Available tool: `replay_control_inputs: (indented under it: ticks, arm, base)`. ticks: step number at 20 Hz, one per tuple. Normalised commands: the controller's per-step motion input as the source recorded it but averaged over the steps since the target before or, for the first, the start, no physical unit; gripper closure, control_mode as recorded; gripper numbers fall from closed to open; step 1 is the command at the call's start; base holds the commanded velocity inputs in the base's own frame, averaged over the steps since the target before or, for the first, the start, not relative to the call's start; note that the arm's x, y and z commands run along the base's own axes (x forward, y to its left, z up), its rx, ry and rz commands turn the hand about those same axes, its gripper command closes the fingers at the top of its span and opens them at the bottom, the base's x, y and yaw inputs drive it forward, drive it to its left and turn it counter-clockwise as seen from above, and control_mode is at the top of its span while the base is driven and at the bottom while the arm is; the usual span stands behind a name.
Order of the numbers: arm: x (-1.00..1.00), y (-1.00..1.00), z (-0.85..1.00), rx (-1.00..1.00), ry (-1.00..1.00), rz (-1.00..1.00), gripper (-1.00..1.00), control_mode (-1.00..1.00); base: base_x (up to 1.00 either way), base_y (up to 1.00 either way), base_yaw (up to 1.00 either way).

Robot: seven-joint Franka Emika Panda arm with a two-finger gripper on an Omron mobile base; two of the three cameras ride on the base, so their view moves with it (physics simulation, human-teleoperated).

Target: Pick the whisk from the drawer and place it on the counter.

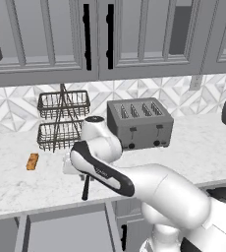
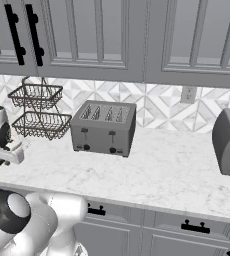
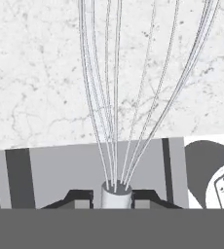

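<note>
- The counter (image 1: 193, 147) was a big marble slab with a toaster (image 1: 139, 123) on it, and the drawer (image 1: 66, 234) sat open below the edge.
- The gripper (image 3: 116, 197) was clamped on the whisk (image 3: 115, 112) at its neck, holding it over the counter near the front edge.
- My worry: letting go this close to the edge could've let it roll back into the drawer.

Grey panelled cabinets (image 1: 46, 39) above, patterned tile backsplash (image 2: 157, 107), wall outlet (image 2: 188, 94).
</note>
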Motion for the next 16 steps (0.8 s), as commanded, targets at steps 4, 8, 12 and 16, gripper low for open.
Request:
replay_control_inputs:
  ticks: [4,8,12,16]
  arm:
    - [1.00,-0.09,-0.32,0.00,0.00,-0.07,1.00,-1.00]
    - [0.96,0.00,-0.28,0.00,0.00,-0.29,1.00,-1.00]
    - [0.87,0.03,-0.37,0.00,0.00,-0.31,1.00,-1.00]
    - [0.52,0.00,-0.46,0.00,0.00,-0.22,1.00,-1.00]
  base:
    - [0.00,0.00,0.00]
    - [0.00,0.00,0.00]
    - [0.00,0.00,0.00]
    - [0.00,0.00,0.00]
